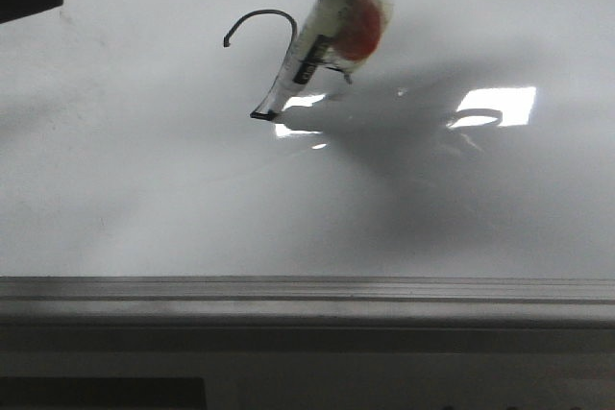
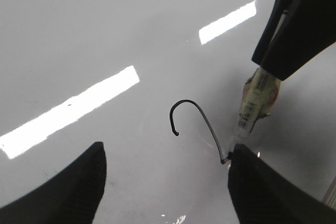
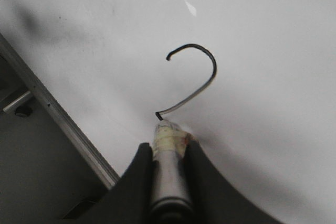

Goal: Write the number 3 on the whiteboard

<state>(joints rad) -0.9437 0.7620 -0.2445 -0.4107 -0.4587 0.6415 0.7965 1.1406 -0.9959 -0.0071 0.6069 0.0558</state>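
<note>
Whiteboard [image 1: 144, 199] beneath; right pincer [image 3: 167, 153] clamps marker [image 1: 322, 40] mid-stroke

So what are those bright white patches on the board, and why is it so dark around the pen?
Front view: ceiling light glares off the glossy whiteboard beside the marker, with a broad grey shadow spreading below and to the right of it. Left wrist view: the glare forms slanted bars. Right wrist view: mostly even light, the stroke sharp and the right gripper blurred.
</note>
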